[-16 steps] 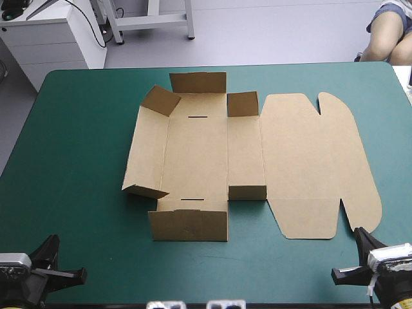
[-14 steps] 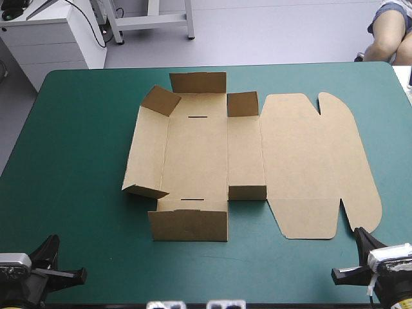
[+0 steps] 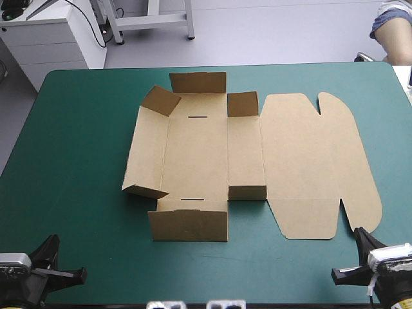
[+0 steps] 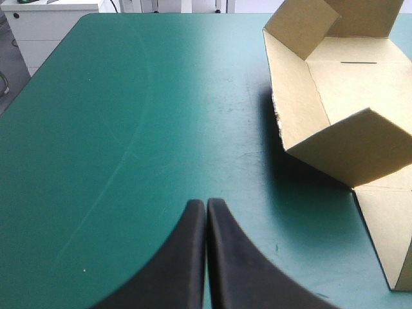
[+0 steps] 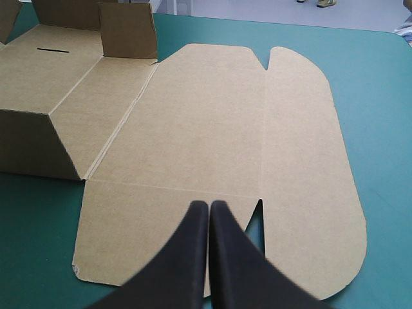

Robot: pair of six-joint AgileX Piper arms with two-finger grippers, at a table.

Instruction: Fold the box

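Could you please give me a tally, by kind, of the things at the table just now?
Brown box, some flaps raised: 1
Black grippers, jaws shut: 2, the left gripper and the right gripper
Teal-green table: 1
Total: 4

box (image 3: 193, 154): middle of the worktop (image 3: 77, 161), lid (image 3: 315, 161) lying on the right
left end effector (image 4: 206, 203): near edge, left of the box
right end effector (image 5: 209, 205): just before the lid

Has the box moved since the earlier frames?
No. The box lies where it did, its far flap equally short of the table far edge.
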